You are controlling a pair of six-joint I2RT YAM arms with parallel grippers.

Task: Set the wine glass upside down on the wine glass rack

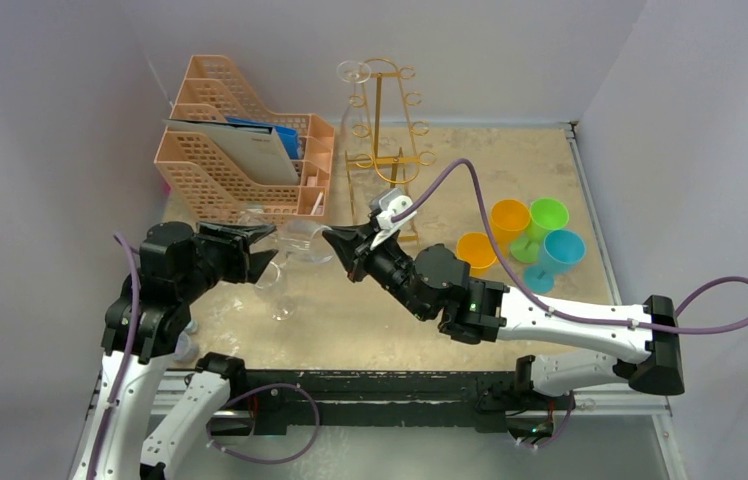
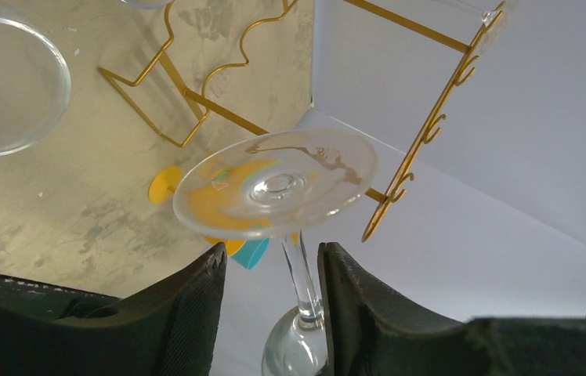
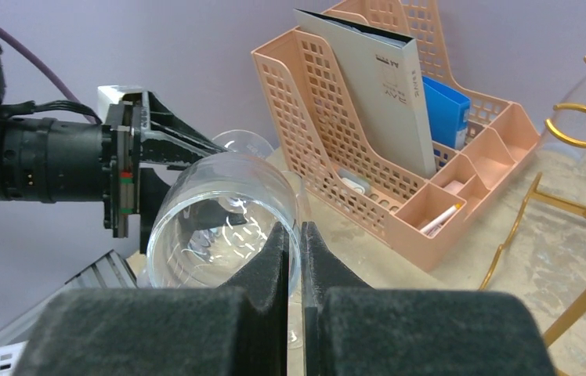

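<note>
So the wine glass [image 3: 219, 211] is up in the air between the two arms, lying roughly on its side, well short of the wine glass rack [image 1: 386, 157]. The right tool [image 3: 294, 243] is pinched together on the rim of the bowl. The left tool [image 2: 273, 252] has its jaws apart on either side of the stem [image 2: 303, 274], with a sliver of gap on each side, so it isn't gripping anything yet.

What worries me: that rim pinch is the only hold right now. If the left tool comes in off-centre it'll shove the stem sideways and lever against the pinch, and the glass could slip or chip. If the right lets go before the stem is properly clamped, it drops onto the worktop [image 1: 510, 170], right by the second glass [image 1: 282, 292] underneath.

Hard to see: from above the clear glass nearly vanishes, so I can't tell if that lower glass is standing or tipped. The left wrist view cuts off most of the rack, and I can't tell which hooks are free besides the one holding another glass [image 1: 355, 72].
</note>
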